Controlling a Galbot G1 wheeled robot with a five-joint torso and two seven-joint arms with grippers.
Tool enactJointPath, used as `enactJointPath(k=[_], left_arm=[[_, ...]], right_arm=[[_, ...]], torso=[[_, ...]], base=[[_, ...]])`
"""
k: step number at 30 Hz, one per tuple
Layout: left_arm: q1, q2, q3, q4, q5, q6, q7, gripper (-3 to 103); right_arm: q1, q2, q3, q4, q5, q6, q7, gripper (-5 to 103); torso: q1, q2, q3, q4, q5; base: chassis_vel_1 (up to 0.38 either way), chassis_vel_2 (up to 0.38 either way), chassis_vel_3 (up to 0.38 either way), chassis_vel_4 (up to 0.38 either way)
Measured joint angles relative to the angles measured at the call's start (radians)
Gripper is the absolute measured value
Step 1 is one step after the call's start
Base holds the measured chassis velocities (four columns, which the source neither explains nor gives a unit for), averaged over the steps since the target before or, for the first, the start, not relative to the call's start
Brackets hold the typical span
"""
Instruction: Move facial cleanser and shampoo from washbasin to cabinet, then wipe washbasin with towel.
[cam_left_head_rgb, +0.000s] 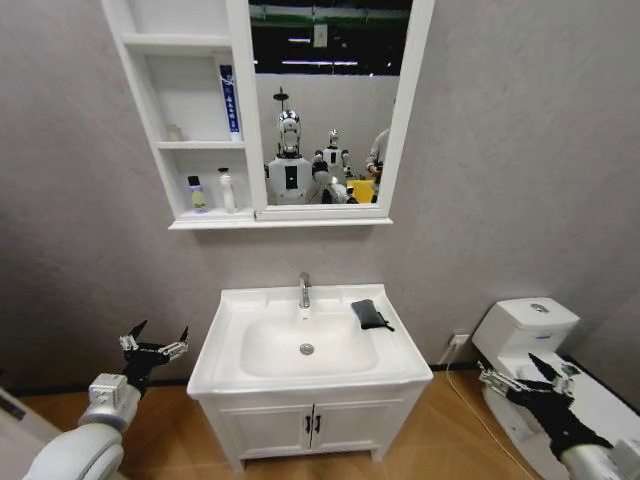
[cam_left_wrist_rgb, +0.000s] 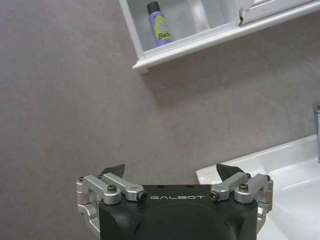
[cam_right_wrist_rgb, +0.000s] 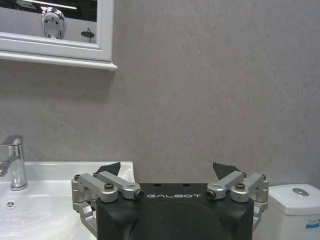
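Two bottles (cam_left_head_rgb: 212, 193) stand on the cabinet's (cam_left_head_rgb: 190, 214) lowest shelf. On the washbasin (cam_left_head_rgb: 310, 375) rim, right of the tap (cam_left_head_rgb: 304, 290), lies the dark towel (cam_left_head_rgb: 369, 314). Left gripper (cam_left_head_rgb: 155, 344) and right gripper (cam_left_head_rgb: 520, 375) hang spread wide, holding nothing, beside the basin.

The washbasin (cam_left_head_rgb: 300, 345) bowl lies open from above; the tap (cam_left_head_rgb: 304, 290) stands at its back edge and the towel (cam_left_head_rgb: 369, 314) lies on the back right rim (beside the tap). A toilet (cam_left_head_rgb: 525, 335) crowds the right side.
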Motion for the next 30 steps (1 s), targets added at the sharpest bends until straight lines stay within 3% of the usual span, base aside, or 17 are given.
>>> enactJointPath(k=[5,11,16,22,27,30], left_arm=[[0.000,0.000,0.000,0.000,0.000,0.000,0.000,100],[0.000,0.000,0.000,0.000,0.000,0.000,0.000,100],[0.000,0.000,0.000,0.000,0.000,0.000,0.000,100],[0.000,0.000,0.000,0.000,0.000,0.000,0.000,100],[0.000,0.000,0.000,0.000,0.000,0.000,0.000,100],[0.000,0.000,0.000,0.000,0.000,0.000,0.000,100]], right_arm=[[0.000,0.000,0.000,0.000,0.000,0.000,0.000,100],[0.001,0.000,-0.001,-0.001,0.000,0.000,0.000,100],[0.001,0.000,-0.001,-0.001,0.000,0.000,0.000,100],[0.001,0.000,-0.001,-0.001,0.000,0.000,0.000,100],[0.001,0.000,-0.001,-0.001,0.000,0.000,0.000,100],[0.000,0.000,-0.001,-0.001,0.000,0.000,0.000,100]], torso=[[-0.001,0.001,0.000,0.0001,-0.0004],[0.002,-0.001,0.001,0.0006,0.0018],[0.002,-0.001,0.001,0.0001,0.0013],[0.000,0.000,0.000,-0.0006,-0.0003],[-0.001,0.000,0.000,0.0007,0.0006],[-0.001,0.001,0.000,0.0003,0.0017]], base=[[0.272,0.040,-0.256,-0.034],[-0.007,-0.004,0.035,-0.026],[-0.076,-0.032,0.026,0.099],[0.096,-0.182,-0.139,0.163],[0.153,-0.272,-0.106,0.272],[0.064,-0.205,-0.038,0.212]])
